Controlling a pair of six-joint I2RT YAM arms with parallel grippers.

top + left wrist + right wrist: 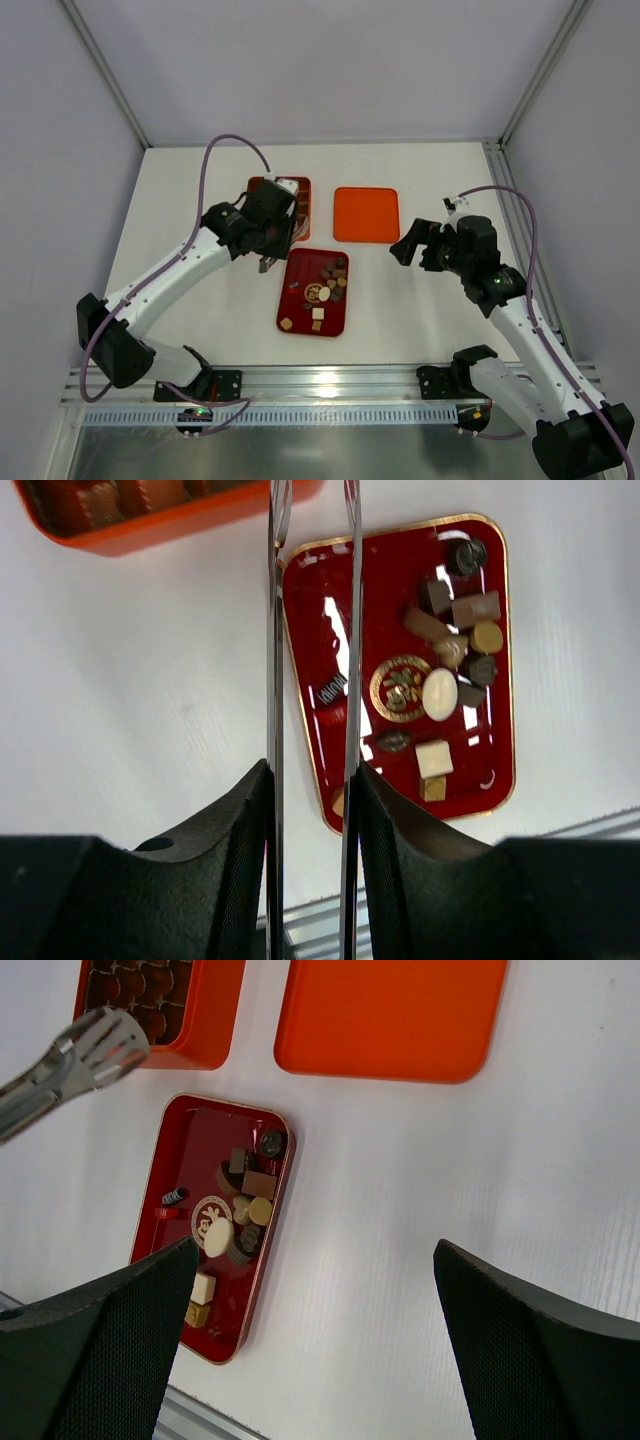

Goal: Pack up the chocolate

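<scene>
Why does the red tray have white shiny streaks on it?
That's light glaring off its glossy surface: in the left wrist view, white streaks cross the red tray beside the chocolate; in the right wrist view, the same tray shows little glare, but the tongs at top left look blurred.

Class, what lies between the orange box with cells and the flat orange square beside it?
Nothing: only a bare strip of white table separates the orange box from the flat orange square, clear in the top and right wrist views.
</scene>
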